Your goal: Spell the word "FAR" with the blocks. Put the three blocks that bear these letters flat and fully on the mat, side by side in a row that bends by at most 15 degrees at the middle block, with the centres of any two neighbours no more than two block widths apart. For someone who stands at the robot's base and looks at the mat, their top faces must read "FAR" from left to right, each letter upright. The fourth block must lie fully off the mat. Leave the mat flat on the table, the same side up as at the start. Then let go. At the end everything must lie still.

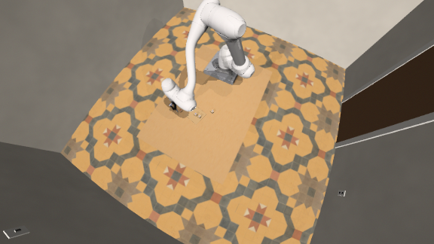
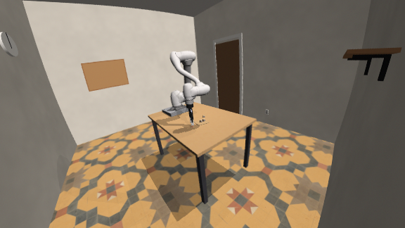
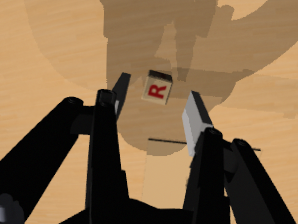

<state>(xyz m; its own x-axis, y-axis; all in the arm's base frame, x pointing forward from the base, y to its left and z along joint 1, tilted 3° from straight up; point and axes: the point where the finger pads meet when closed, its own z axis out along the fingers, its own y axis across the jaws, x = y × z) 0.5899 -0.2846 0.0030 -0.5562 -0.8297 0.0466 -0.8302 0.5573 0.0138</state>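
Note:
A pale block with a red R [image 3: 157, 91] lies face up on the table, off the mat, its letter turned sideways in the wrist view. My gripper [image 3: 157, 95] [image 2: 192, 124] is partly open and empty, its fingers on either side of the R block in that view. The fingers' height above the table is hard to tell. The thin mat [image 3: 165, 180] [image 1: 196, 120] shows at the bottom of the wrist view. Two small blocks, one [image 1: 195, 114] and another [image 1: 200, 116], are on the mat, close together. A further block [image 1: 212, 111] lies off the mat. Their letters are too small to read.
The wooden table [image 1: 222, 150] [image 2: 218, 135] carries the robot's base [image 1: 222, 73] [image 2: 172, 111] at its back. A dark line [image 3: 167, 141] marks the mat's near boundary beside the right finger in the wrist view. The arm's shadow covers the R block.

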